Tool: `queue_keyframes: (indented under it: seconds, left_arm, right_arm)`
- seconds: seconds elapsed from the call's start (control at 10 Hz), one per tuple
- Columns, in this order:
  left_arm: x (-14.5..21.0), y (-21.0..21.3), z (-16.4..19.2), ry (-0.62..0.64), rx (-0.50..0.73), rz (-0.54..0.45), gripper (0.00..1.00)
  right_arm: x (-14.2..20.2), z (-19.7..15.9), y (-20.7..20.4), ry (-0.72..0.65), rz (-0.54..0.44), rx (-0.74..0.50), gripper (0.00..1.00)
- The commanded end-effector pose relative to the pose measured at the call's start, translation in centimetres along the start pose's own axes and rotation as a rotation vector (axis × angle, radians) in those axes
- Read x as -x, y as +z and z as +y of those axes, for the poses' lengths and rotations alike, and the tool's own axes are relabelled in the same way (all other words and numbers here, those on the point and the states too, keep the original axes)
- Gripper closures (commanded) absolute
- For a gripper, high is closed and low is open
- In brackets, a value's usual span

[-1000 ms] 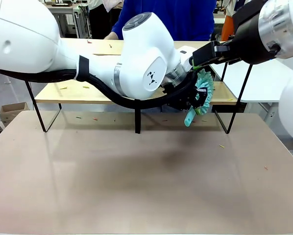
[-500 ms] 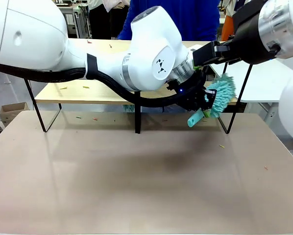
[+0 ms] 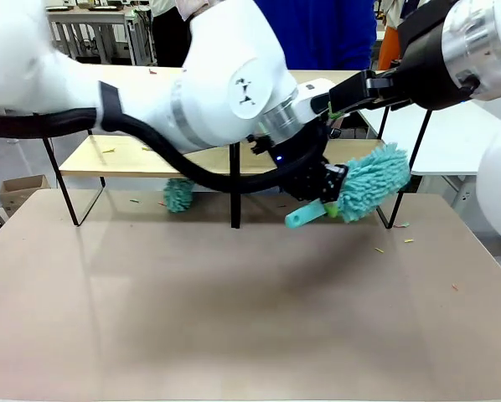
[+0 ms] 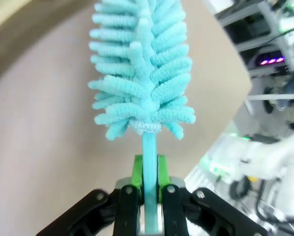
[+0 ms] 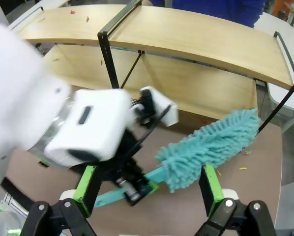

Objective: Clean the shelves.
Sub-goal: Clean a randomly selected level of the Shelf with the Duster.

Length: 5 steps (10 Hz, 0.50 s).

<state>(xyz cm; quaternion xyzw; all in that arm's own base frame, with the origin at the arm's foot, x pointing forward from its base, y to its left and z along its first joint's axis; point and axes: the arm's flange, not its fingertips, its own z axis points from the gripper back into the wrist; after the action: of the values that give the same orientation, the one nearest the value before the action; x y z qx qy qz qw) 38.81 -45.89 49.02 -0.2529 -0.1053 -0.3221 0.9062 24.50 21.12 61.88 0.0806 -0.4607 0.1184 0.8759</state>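
Left gripper (image 3: pixel 324 191) is closed tight on the thin teal handle of a duster (image 3: pixel 372 180); in the left wrist view the green pads (image 4: pixel 135 169) pinch the handle from both sides, with the fluffy teal duster (image 4: pixel 142 73) head standing straight out beyond the left gripper (image 4: pixel 148 169). Seen from the front, the duster hangs above the beige tabletop (image 3: pixel 234 318) in front of the right half of the shelves (image 3: pixel 133 157), its head tilted up toward the right and its handle end pointing down to the left. Whether the head touches the lower board cannot be told. Right gripper (image 3: pixel 341 102) sits higher, at the level of the upper board, with its jaws spread wide and nothing between them. The right wrist view looks down past the right gripper (image 5: pixel 148 172) onto the left gripper (image 5: pixel 132 189), the duster (image 5: pixel 211 145) and the two light-wood boards of the shelves (image 5: pixel 196 37). A second teal fluffy lump (image 3: pixel 178 194) shows under the lower board, left of the black centre post (image 3: pixel 235 197); what it belongs to cannot be told. Small coloured scraps (image 3: pixel 380 249) lie on the tabletop and the lower board. A person in a blue top (image 3: pixel 317 33) stands behind the shelves.
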Motion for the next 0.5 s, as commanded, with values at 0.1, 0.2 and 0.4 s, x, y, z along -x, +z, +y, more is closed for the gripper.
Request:
queue_keyframes:
  seconds: [0.1,0.2,0.4]
  left_arm:
    - [5.3,1.9,-0.3,-0.055,0.019,-0.008,0.87]
    - [5.8,2.2,-0.4,-0.093,0.053,0.009,0.87]
    - [6.3,3.2,-0.5,-0.15,0.125,0.014,0.87]
  right_arm:
    - [0.0,0.0,-0.1,-0.004,0.0,-0.005,0.0]
    - [0.0,0.0,-0.1,-0.004,0.0,-0.005,0.0]
    - [0.0,0.0,-0.1,-0.004,0.0,-0.005,0.0]
